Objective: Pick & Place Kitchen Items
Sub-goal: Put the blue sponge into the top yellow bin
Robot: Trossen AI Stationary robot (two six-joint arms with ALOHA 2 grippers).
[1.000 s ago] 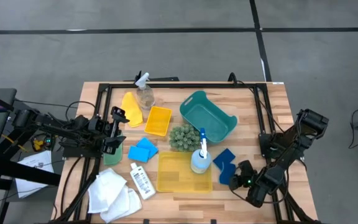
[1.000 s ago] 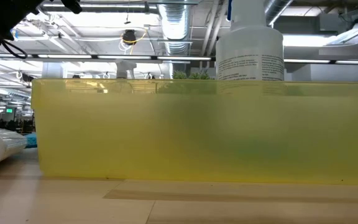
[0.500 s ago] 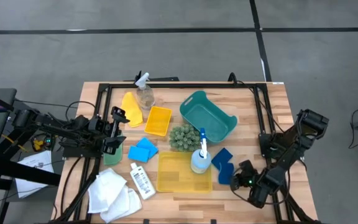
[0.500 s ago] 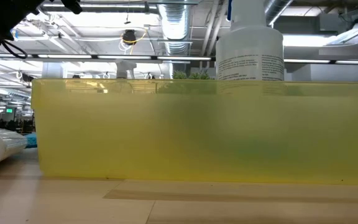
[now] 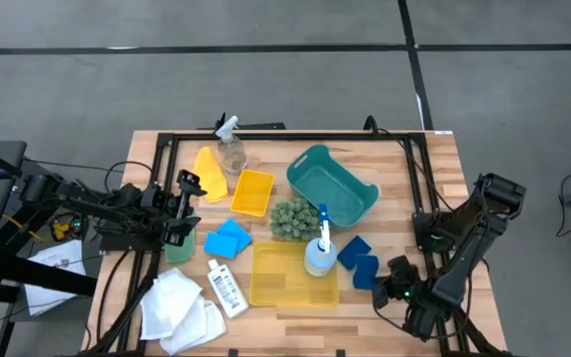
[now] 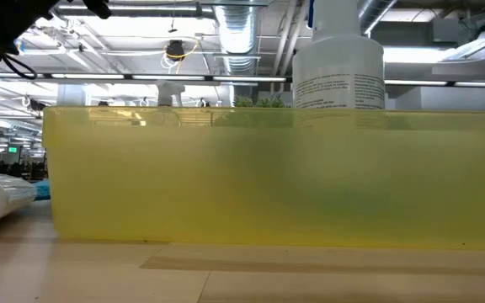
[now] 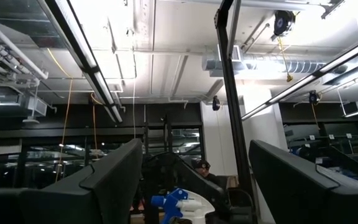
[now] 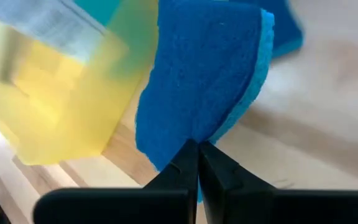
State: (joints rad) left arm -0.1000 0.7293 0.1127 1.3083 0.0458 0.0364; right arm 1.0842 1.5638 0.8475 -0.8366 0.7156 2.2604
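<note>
My right gripper (image 5: 389,280) is low over the table's near right part, shut on a dark blue sponge (image 5: 366,270). In the right wrist view (image 8: 197,155) the sponge (image 8: 197,81) fills the middle of the picture. A second dark blue sponge (image 5: 353,250) lies on the table just beyond it. My left gripper (image 5: 186,206) is open and empty at the table's left, and the left wrist view (image 7: 191,180) shows its fingers pointing up into the room. A blue-and-white spray bottle (image 5: 319,254) stands by the large yellow bin (image 5: 285,288). My right gripper pinches the sponge's near edge (image 8: 188,134) between its two fingers, which stand almost together. The fingers come slanting from the table's near right. The sponge's broad dark face and its light blue side (image 8: 253,87) show. Whether it is clear of the table I cannot tell.
Two light blue sponges (image 5: 228,238), a clear spray bottle (image 5: 231,154), a yellow piece (image 5: 208,163), a green piece (image 5: 178,250), a small white bottle (image 5: 226,290) and white cloths (image 5: 181,309) lie on the left half. A small yellow bin (image 5: 253,191), teal basket (image 5: 357,203) and green bumpy ball (image 5: 290,218) stand mid-table.
My right gripper has shut on the dark blue sponge and risen a little. My left arm has kept still.
</note>
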